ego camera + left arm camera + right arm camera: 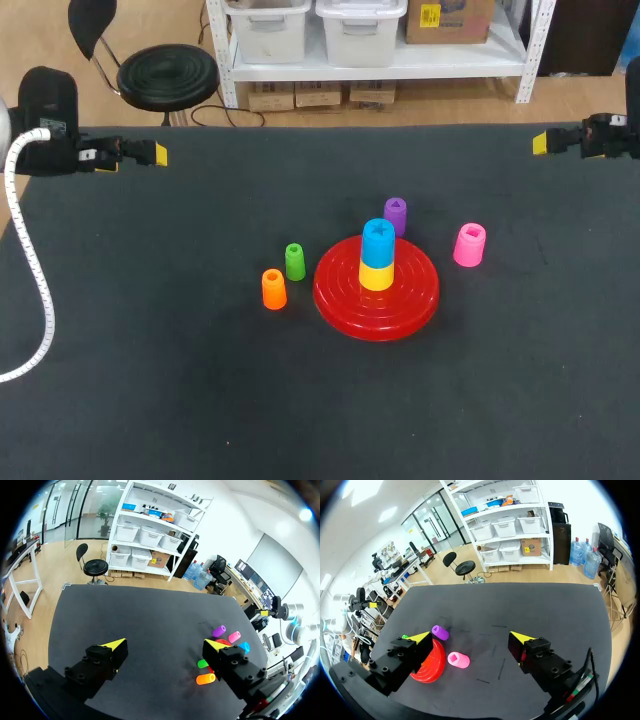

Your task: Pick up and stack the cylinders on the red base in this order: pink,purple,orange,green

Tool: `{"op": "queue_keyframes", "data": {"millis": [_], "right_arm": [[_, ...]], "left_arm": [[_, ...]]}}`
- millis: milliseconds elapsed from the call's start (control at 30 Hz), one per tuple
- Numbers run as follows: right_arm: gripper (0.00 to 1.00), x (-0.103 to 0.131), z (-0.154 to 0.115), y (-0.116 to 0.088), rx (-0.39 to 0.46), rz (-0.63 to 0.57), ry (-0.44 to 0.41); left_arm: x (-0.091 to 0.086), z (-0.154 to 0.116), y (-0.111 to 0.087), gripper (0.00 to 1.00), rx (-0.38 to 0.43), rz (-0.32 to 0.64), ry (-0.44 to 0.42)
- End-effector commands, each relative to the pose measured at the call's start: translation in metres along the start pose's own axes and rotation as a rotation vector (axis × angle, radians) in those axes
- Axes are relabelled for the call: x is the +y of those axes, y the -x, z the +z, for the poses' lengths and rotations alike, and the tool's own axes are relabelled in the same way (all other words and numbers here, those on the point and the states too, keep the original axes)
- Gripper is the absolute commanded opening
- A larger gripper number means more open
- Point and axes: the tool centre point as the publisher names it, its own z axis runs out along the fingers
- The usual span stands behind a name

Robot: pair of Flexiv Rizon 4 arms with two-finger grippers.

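Just right of centre in the head view, the red base [335, 290] is seen lying flat on the black table [150, 380]. A yellow cylinder [376, 277] is stood on its middle and a blue cylinder [377, 242] is stacked on that. The purple cylinder [395, 216] is placed upright just above the base in the frame, near its far rim. The pink cylinder [469, 245] is set to the right of the base, apart from it. To the left, the green cylinder [294, 261] and the orange cylinder [273, 289] are found close together, the orange one lower and further left. At the upper left of the frame the left gripper [158, 154] is held near the table's far edge, and at the upper right the right gripper [540, 143] likewise. In the wrist views the fingers of each are shown spread wide, with nothing held between them.
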Motion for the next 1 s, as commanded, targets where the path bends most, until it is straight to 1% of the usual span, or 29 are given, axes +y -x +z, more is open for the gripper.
{"op": "queue_keyframes", "data": {"millis": [33,267,333,400,500,533,567,600,633,667,700,733,767,800,833,1000], "right_arm": [[1.00,0.000,0.000,0.000,0.000,0.000,-0.001],[1.00,0.000,0.000,0.000,0.000,0.000,-0.001],[1.00,0.000,0.000,0.000,0.000,0.000,-0.001],[1.00,0.000,0.000,0.000,0.000,0.000,-0.001],[1.00,0.000,0.000,0.000,0.000,0.000,-0.001],[1.00,0.000,0.000,0.000,0.000,0.000,-0.001],[1.00,0.000,0.000,0.000,0.000,0.000,-0.001],[1.00,0.000,0.000,0.000,0.000,0.000,-0.001],[1.00,0.000,0.000,0.000,0.000,0.000,-0.001],[1.00,0.000,0.000,0.000,0.000,0.000,-0.001],[1.00,0.000,0.000,0.000,0.000,0.000,-0.001],[1.00,0.000,0.000,0.000,0.000,0.000,-0.001],[1.00,0.000,0.000,0.000,0.000,0.000,-0.001],[1.00,0.000,0.000,0.000,0.000,0.000,-0.001],[1.00,0.000,0.000,0.000,0.000,0.000,-0.001],[1.00,0.000,0.000,0.000,0.000,0.000,-0.001]], "left_arm": [[-0.002,0.000,0.001,1.00,0.005,-0.002,0.008],[-0.002,0.000,0.001,1.00,0.005,-0.002,0.008],[-0.005,-0.002,0.002,1.00,-0.011,0.062,-0.015],[-0.009,-0.006,0.003,1.00,-0.036,0.166,-0.023],[-0.016,-0.013,0.005,1.00,-0.072,0.298,-0.093],[-0.020,-0.017,0.004,1.00,-0.074,0.374,-0.153],[-0.022,-0.020,0.004,1.00,-0.084,0.419,-0.183],[-0.024,-0.022,0.003,1.00,-0.063,0.492,-0.244],[-0.026,-0.024,0.002,1.00,-0.061,0.542,-0.273],[-0.027,-0.027,0.002,1.00,-0.070,0.573,-0.336],[-0.028,-0.031,0.002,1.00,-0.060,0.603,-0.409],[-0.026,-0.032,0.003,1.00,-0.078,0.628,-0.434],[-0.026,-0.035,0.005,1.00,-0.105,0.615,-0.448],[-0.025,-0.037,0.008,1.00,-0.115,0.577,-0.474],[-0.022,-0.038,0.011,1.00,-0.120,0.531,-0.463],[-0.022,-0.038,0.011,1.00,-0.120,0.531,-0.463]]}}
